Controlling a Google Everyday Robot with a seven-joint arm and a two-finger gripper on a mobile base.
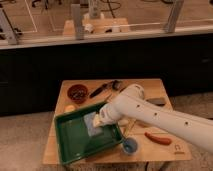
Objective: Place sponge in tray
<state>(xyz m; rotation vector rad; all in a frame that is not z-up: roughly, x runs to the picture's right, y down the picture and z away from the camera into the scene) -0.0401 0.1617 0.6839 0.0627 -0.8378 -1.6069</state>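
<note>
I see the sponge (pixel 92 123) over the green tray (pixel 75 145), toward its back right part, near the bench's (pixel 155 150) front-left corner. My claw (pixel 101 119) sits at the sponge over the tray. Dark bowl (pixel 77 93) near back-left corner, black tool (pixel 100 90) at back edge, blue cup (pixel 129 146) and red item (pixel 158 138) along front edge.

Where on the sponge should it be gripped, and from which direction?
Grip the sponge across its two long sides, coming from above: it hangs from the gripper, which is just letting it go over the tray. The gripper is already over it.
</note>
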